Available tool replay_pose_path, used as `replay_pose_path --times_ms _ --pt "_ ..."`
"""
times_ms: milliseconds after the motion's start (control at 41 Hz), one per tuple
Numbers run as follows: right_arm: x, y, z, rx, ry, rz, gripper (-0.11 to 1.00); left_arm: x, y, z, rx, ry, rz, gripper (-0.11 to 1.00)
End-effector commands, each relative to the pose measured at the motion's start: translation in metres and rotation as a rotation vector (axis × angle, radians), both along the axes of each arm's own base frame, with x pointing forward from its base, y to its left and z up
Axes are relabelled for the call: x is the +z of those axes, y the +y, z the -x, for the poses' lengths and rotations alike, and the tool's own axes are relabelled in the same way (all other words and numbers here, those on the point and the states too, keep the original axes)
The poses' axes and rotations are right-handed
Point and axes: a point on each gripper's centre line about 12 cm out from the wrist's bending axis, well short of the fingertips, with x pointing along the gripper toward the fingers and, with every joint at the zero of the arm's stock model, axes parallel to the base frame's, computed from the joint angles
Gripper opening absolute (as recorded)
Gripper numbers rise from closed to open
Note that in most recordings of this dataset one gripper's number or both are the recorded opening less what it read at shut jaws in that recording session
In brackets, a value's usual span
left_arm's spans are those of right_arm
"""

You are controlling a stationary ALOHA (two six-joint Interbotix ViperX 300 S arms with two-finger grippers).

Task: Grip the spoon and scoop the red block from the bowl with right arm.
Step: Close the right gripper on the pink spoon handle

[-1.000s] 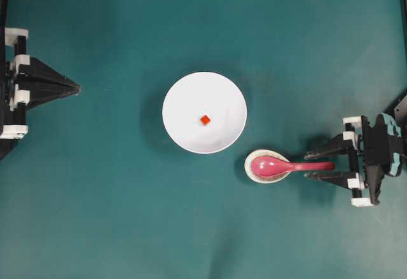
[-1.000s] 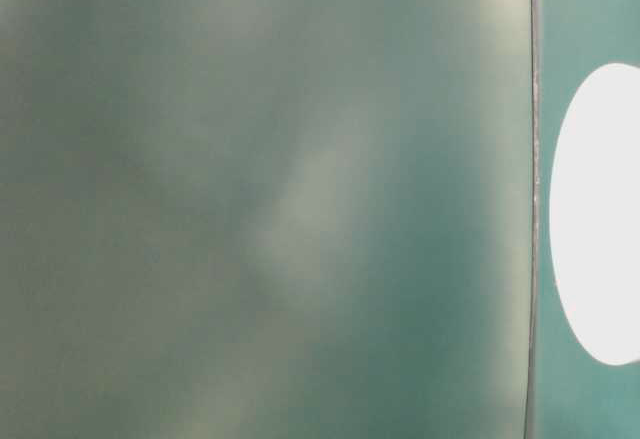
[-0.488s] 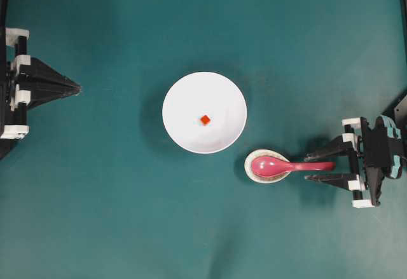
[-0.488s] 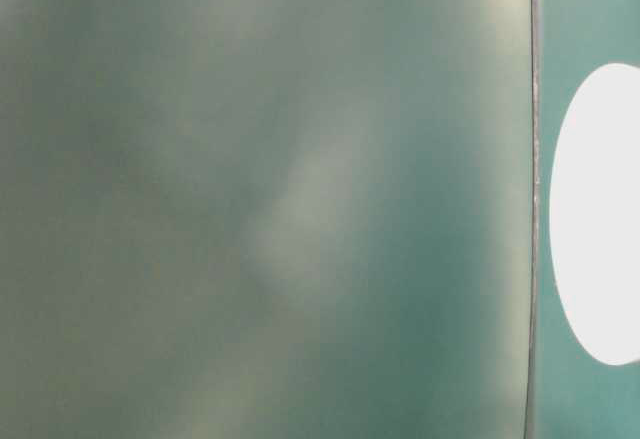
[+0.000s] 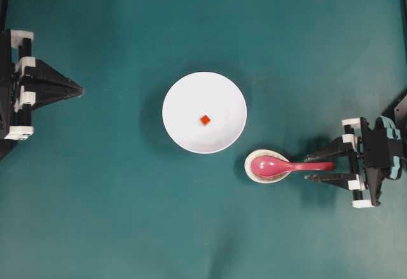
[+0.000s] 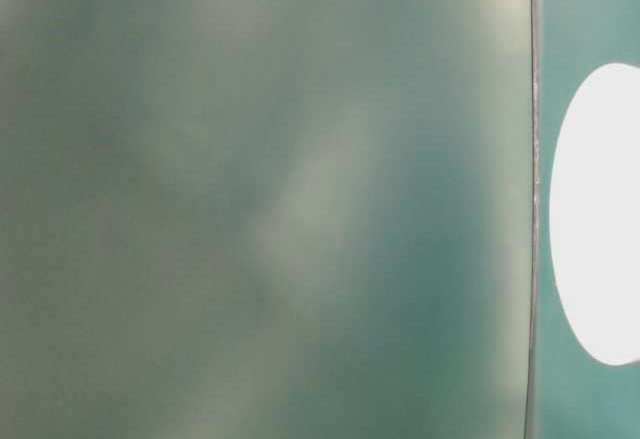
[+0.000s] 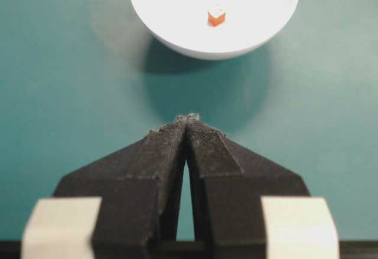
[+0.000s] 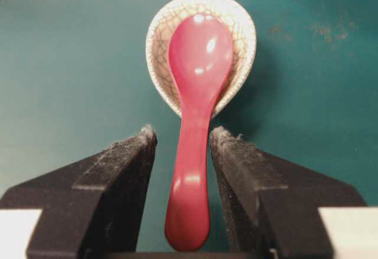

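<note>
The magenta-pink spoon (image 5: pixel 294 165) lies with its scoop in a speckled spoon rest (image 5: pixel 249 164), handle pointing right. My right gripper (image 5: pixel 308 167) is open, one finger on each side of the handle. In the right wrist view the spoon (image 8: pixel 198 94) runs between the fingers (image 8: pixel 127 158) with a narrow gap on both sides. The tiny red block (image 5: pixel 205 119) sits near the middle of the white bowl (image 5: pixel 184 98). At the far left my left gripper (image 5: pixel 79 89) is shut and empty. It faces the bowl (image 7: pixel 177 11) and the red block (image 7: pixel 217 15).
The spoon rest (image 8: pixel 159 35) stands just right of and below the bowl on the teal table. The table-level view is a blur, with only a white oval (image 6: pixel 600 209) at its right edge.
The right gripper's fingers have stayed where they were beside the spoon handle. The left gripper has shifted a little. Spoon, bowl and block have not moved.
</note>
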Motion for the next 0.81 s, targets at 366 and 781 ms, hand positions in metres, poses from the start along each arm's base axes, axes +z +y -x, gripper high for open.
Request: replay_pose_path --times_ms 366,781 --pt "0.0012 0.0017 -0.0008 0.022 -0.005 0.046 0.42 0.0091 0.0012 -0.0029 0.004 -0.027 -0.004 0.0" --pt "0.0025 -0.0001 -0.0036 0.018 -0.014 0.074 0.42 0.0094 0.0013 -0.0033 0.004 -0.027 -0.004 0.0"
